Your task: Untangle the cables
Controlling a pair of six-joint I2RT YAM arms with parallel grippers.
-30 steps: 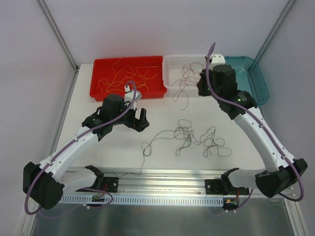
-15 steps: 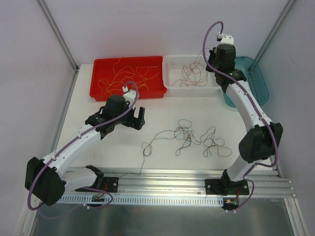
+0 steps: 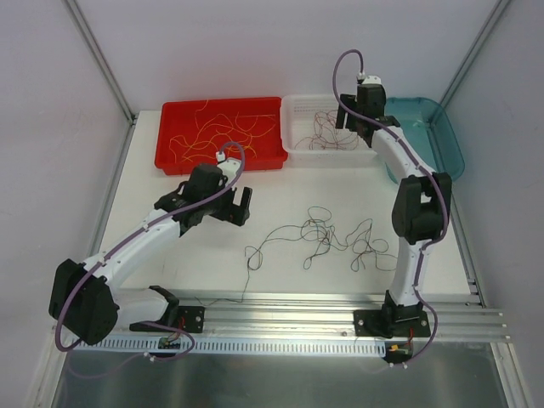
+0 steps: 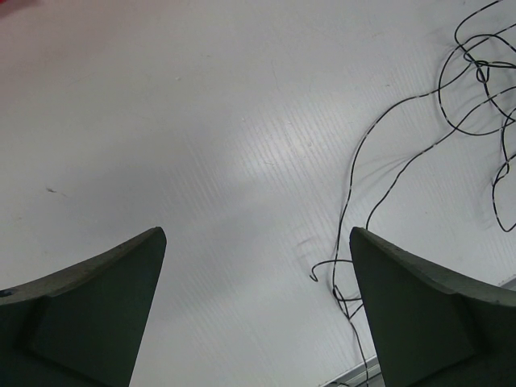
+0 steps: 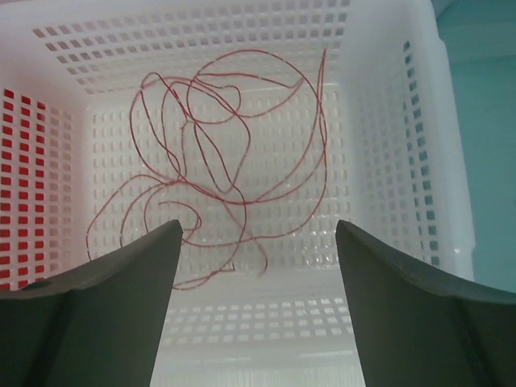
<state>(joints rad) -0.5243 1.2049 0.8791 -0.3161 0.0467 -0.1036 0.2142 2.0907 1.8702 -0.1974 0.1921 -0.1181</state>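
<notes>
A loose tangle of thin black cables (image 3: 336, 238) lies on the white table, right of centre. My left gripper (image 3: 234, 206) hovers left of it, open and empty. In the left wrist view, a black strand (image 4: 355, 185) runs just inside the right finger of that gripper (image 4: 258, 242). Dark red cables (image 5: 218, 161) lie loose in the white perforated basket (image 3: 297, 140). My right gripper (image 5: 258, 230) hangs over them, open with nothing between its fingers; in the top view it (image 3: 348, 119) is above the basket. Yellow-orange cables (image 3: 221, 132) lie in the red tray (image 3: 166, 157).
A teal bin (image 3: 438, 136) stands to the right of the white basket at the back edge. The aluminium rail (image 3: 280, 327) with both arm bases runs along the near edge. Grey walls close in the left and right sides.
The right arm has come down and swung over the white basket, and its jaws have opened. The dark red strand that hung over the basket's front now lies inside. The left arm shifted slightly.
</notes>
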